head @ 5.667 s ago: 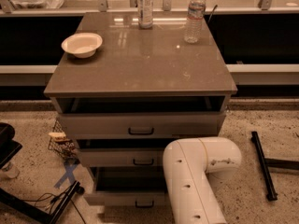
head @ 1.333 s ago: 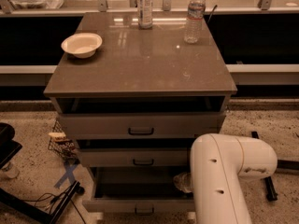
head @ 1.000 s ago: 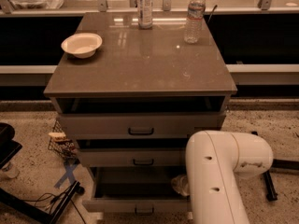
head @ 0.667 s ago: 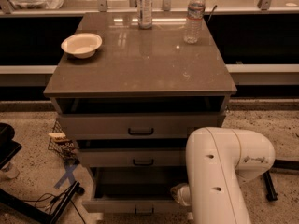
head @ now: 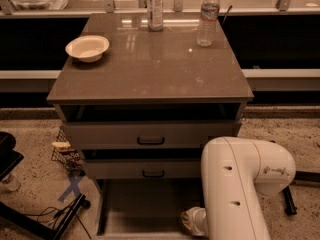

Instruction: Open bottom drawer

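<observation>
Grey-fronted and drawn well out toward the near side, the bottom drawer (head: 140, 204) is lying open beneath the other two. Its bare inner floor is showing, and its front is running off the near edge of view. A white arm (head: 240, 184) is reaching down over the drawer's right side. The gripper (head: 192, 222) is hanging low at the drawer's near right corner; whether it is spread or pressed together cannot be told. The middle drawer (head: 120, 169) and top drawer (head: 100, 134) are sitting above, each under a dark gap. On the brown cabinet top (head: 150, 74), a cream bowl (head: 87, 48) is resting far left, and a water bottle (head: 208, 16) is standing far right.
</observation>
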{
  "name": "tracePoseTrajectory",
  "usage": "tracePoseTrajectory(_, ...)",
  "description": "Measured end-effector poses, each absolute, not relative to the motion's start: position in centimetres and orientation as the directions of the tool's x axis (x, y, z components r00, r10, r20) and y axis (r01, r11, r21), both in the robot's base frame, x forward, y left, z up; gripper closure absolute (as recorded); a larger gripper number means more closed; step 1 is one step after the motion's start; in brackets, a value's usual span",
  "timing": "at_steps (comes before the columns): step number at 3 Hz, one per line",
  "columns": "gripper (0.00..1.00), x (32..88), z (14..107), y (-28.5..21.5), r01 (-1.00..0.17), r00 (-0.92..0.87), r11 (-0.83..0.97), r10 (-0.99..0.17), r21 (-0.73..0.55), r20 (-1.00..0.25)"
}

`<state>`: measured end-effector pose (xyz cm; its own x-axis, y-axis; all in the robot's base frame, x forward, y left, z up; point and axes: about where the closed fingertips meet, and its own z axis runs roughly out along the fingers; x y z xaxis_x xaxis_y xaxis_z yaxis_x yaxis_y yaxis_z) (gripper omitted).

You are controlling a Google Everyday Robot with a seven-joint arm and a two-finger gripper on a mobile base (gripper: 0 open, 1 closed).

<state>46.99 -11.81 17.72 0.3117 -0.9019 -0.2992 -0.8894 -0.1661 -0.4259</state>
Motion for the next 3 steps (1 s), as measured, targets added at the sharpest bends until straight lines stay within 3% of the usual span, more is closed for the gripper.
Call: tracePoseTrajectory(3, 1.0, 35.1, 14.8, -11.2, -0.962, 0.234, -0.166, -0.909, -0.216, -0.345)
